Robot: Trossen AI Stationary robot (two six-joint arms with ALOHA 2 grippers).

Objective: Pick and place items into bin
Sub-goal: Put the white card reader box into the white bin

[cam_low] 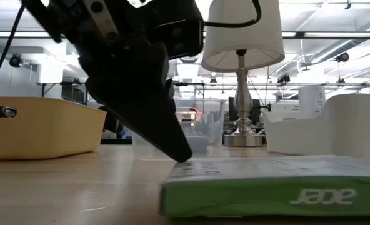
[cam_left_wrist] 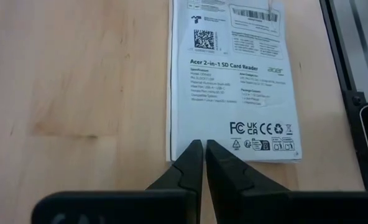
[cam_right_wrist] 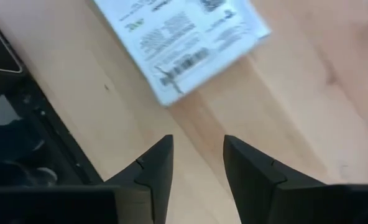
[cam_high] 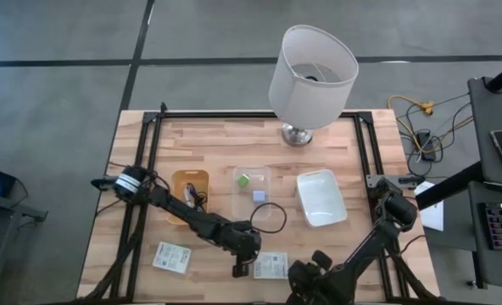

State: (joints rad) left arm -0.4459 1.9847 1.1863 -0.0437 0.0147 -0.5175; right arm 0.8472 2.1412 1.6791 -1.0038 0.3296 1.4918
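**Left gripper pinched at the edge of the card reader packet**

My left gripper (cam_left_wrist: 204, 149) has its fingers pressed together with nothing between them, tips at the left edge of the Acer SD card reader packet (cam_left_wrist: 234, 74) at 6 o'clock on the table (cam_high: 209, 135). My right gripper (cam_right_wrist: 196, 155) hovers narrowly parted just beside the same packet. A second white packet (cam_high: 172, 257) lies at 8 o'clock. The yellow bin (cam_high: 189, 193) with a coiled cable sits at 9 o'clock, the clear container (cam_high: 252, 188) at centre, the white bin (cam_high: 320, 197) at 3 o'clock, the lamp (cam_high: 312, 74) at 12.
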